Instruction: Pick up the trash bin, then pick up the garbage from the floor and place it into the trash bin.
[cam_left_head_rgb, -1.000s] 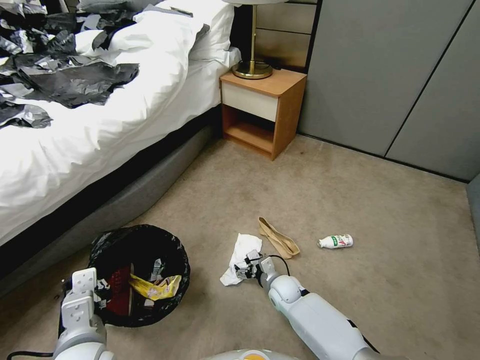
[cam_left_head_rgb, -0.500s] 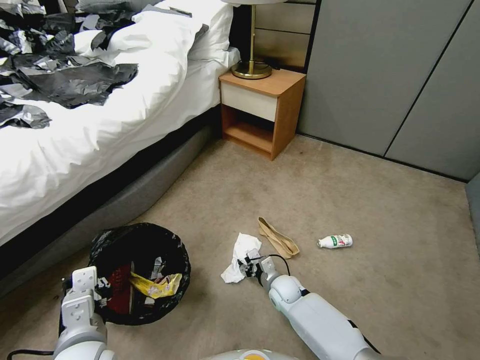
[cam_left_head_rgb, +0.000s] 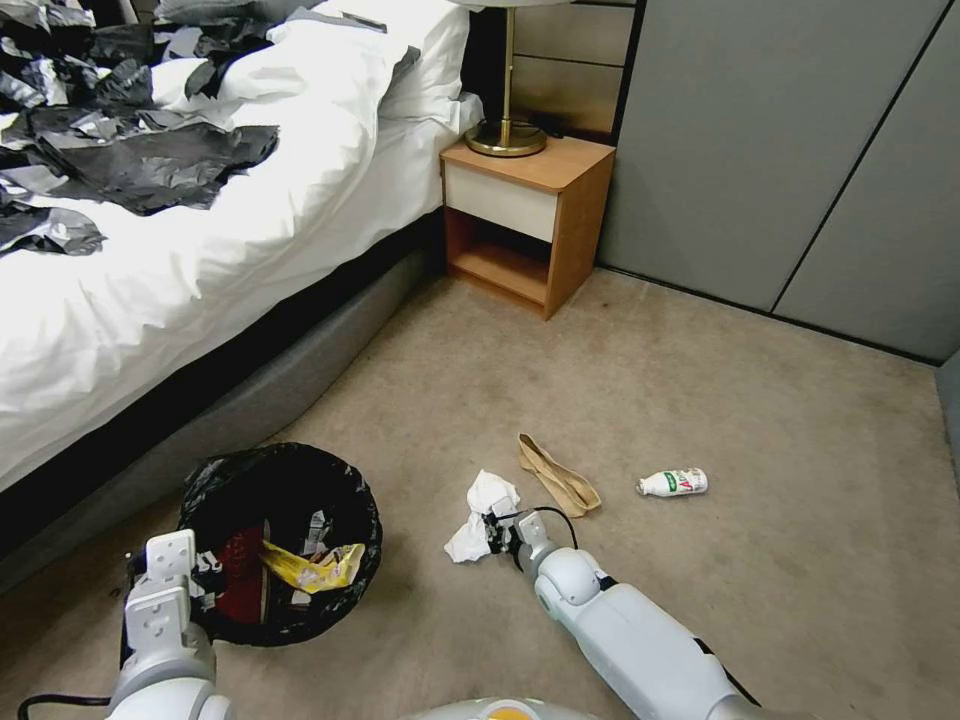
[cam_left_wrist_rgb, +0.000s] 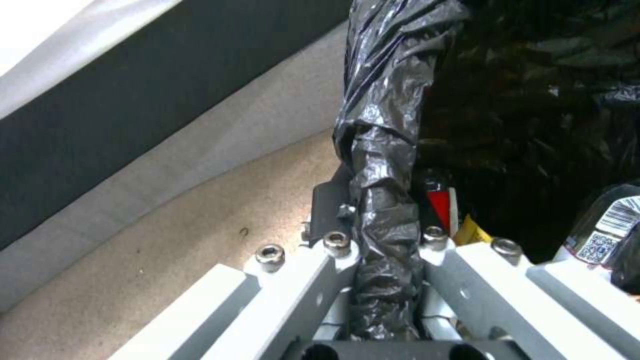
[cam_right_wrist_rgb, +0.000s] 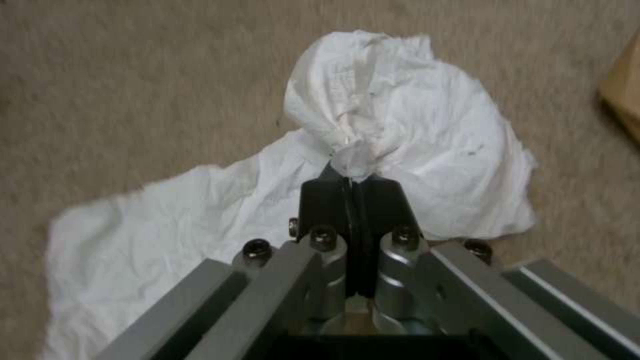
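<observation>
Right wrist view has our right tool (cam_right_wrist_rgb: 350, 182) clenched on a pinched fold of white paper (cam_right_wrist_rgb: 400, 130) lying on the carpet: light, limp, likely to tear. Beyond it our left tool (cam_left_wrist_rgb: 387, 235) grips the trash bin (cam_left_head_rgb: 280, 545) by its bagged rim.

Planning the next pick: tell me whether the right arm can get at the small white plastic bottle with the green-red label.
Probably not yet: the right gripper is shut on the white crumpled paper. Bare carpet otherwise leaves the small white plastic bottle unobstructed.
</observation>
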